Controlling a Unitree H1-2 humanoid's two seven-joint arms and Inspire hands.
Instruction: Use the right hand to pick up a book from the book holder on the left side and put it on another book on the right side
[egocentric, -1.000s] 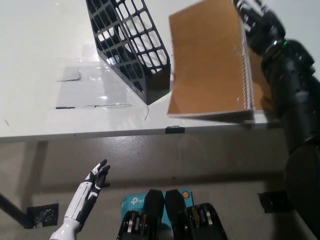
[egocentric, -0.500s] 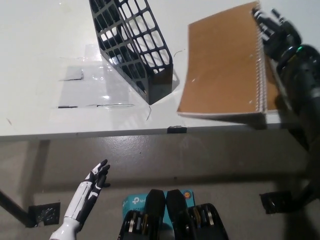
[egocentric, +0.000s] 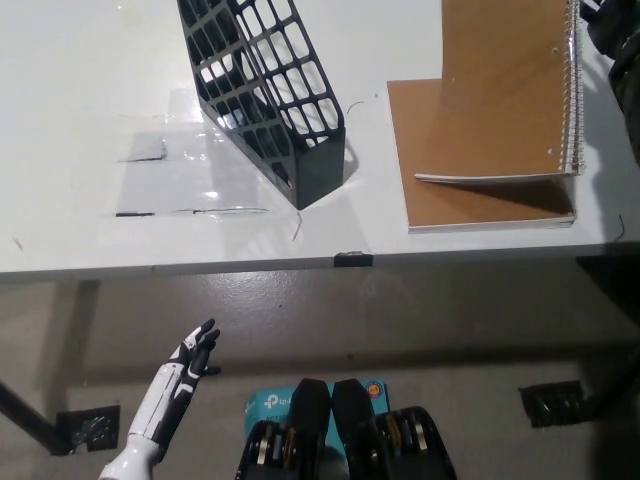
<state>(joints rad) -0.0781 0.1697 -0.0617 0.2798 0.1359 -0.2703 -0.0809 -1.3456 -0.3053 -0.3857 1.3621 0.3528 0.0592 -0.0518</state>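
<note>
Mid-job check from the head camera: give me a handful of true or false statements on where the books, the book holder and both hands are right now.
1. The spiral-bound book is above the other brown book lying on the table. True.
2. The black book holder has books in it. False: none show through its mesh.
3. The white left hand is resting on the table. False: it hangs below the table edge, open, holding nothing.
4. The right hand is at the picture's upper right, by the book's spiral edge. True, though its grip cannot be seen.
5. The holder stands right of both books. False: it stands to their left.
</note>
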